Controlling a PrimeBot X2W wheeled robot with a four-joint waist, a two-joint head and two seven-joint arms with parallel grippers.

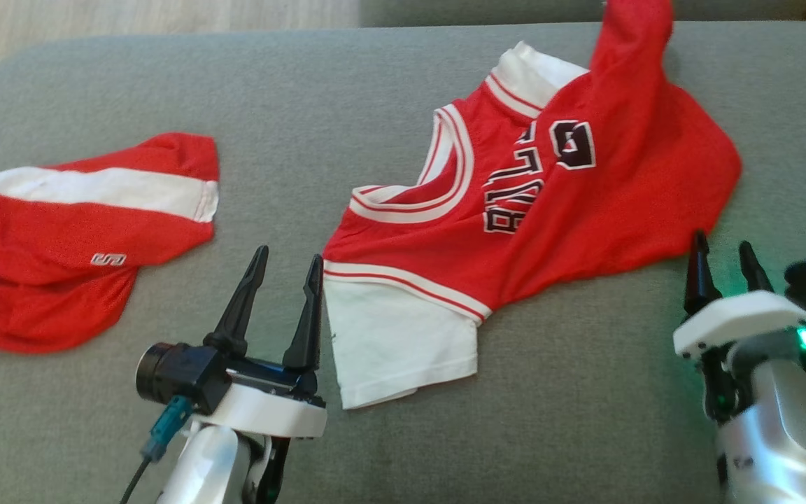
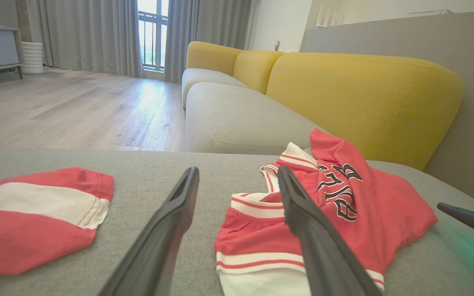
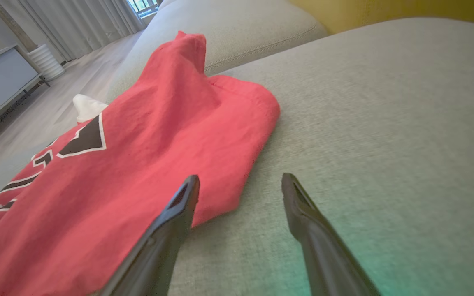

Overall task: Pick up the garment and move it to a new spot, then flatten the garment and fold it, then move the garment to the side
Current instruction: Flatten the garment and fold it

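Observation:
The garment (image 1: 550, 203) is a red jersey with white sleeves and black lettering, lying crumpled on the grey sofa seat (image 1: 347, 91); one part rises toward the backrest. It also shows in the left wrist view as the garment (image 2: 344, 213) and in the right wrist view as the garment (image 3: 130, 164). My left gripper (image 1: 286, 260) stands open just left of its white sleeve, holding nothing. My right gripper (image 1: 723, 248) is open near the garment's lower right edge, empty; in its wrist view the right gripper (image 3: 240, 183) hovers at the cloth's edge.
Red shorts with a white stripe (image 1: 74, 231) lie on the seat at the far left, also seen as the shorts (image 2: 35, 218). A yellow backrest (image 2: 364, 94) runs behind the seat. Wooden floor (image 2: 76, 107) lies beyond the sofa.

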